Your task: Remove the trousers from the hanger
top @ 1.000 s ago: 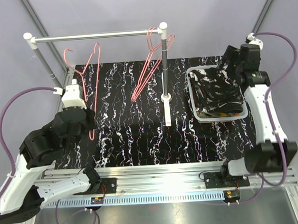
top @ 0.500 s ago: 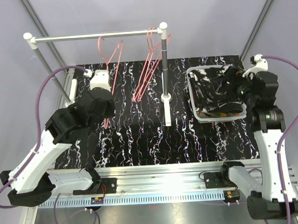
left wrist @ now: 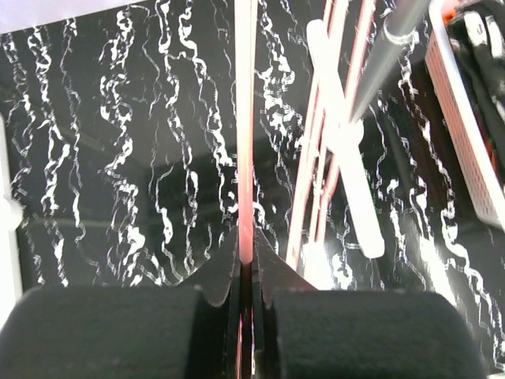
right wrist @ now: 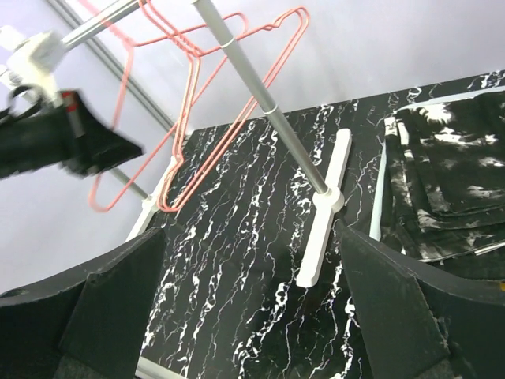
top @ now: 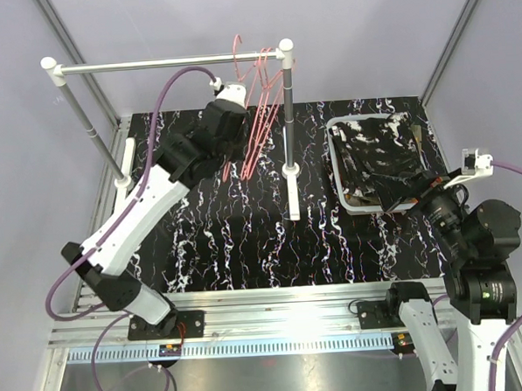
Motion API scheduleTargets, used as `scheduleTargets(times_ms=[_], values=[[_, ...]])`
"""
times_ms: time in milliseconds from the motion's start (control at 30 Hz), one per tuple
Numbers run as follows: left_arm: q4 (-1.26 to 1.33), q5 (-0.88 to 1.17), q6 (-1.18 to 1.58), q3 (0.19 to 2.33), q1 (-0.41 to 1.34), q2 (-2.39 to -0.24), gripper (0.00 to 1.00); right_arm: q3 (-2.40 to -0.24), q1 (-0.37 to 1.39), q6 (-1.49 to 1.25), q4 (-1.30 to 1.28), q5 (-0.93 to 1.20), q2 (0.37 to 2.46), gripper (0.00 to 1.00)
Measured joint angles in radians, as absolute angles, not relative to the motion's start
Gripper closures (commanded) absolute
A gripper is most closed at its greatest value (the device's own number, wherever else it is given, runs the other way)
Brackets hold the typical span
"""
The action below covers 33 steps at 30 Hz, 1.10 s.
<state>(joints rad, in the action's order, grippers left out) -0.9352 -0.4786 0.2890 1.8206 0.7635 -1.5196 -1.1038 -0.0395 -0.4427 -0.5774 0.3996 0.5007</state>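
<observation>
Left hand (left wrist: pixel 245 254): pinched tight on the thin rod of a pink wire hanger (left wrist: pixel 245 142), above the black white-veined marbled counter (left wrist: pixel 118 158).
Right hand (right wrist: pixel 252 237): fingers spread wide, nothing between them.
Trousers: black white-speckled folded trousers (top: pixel 377 154) lie in a white mesh basket (top: pixel 334 157), just ahead of the right hand and well to the right of the left hand.

Your bench (top: pixel 246 240) has a glossy black marbled finish. The rail (top: pixel 149 65) is smooth bare metal, the hanger wire (left wrist: pixel 246 118) slick pink coating, the tray (top: pixel 334 161) white plastic, the trousers (top: pixel 377 159) soft matt cloth, and the left claw (left wrist: pixel 245 260) matt black.
</observation>
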Motion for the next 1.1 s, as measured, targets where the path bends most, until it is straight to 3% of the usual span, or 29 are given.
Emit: scheduleTargets(times_ms=[400,533,633,667,833,1100], values=[[-0.888,-0.389,0.289,1.886,0.703,-1.712,1.00,-1.099,-0.039,-0.448,-0.636,0.457,0.487,0.01],[-0.863,-0.364,0.301,1.874,0.705,-1.706,0.78,-1.099,-0.039,-0.448,-0.637,0.463,0.482,0.01],[-0.843,-0.346,0.315,1.836,0.705,-1.679,0.50,-1.099,-0.039,-0.447,-0.637,0.466,0.477,0.01],[-0.842,-0.342,0.319,1.825,0.705,-1.668,0.36,-1.099,-0.039,-0.445,-0.638,0.465,0.477,0.01],[-0.828,-0.338,0.340,1.744,0.705,-1.576,0.04,-1.117,-0.039,-0.419,-0.696,0.444,0.479,0.00],[-0.818,-0.476,0.418,1.473,0.698,-1.206,0.01,-1.271,-0.035,-0.267,-0.919,0.284,0.508,0.01]])
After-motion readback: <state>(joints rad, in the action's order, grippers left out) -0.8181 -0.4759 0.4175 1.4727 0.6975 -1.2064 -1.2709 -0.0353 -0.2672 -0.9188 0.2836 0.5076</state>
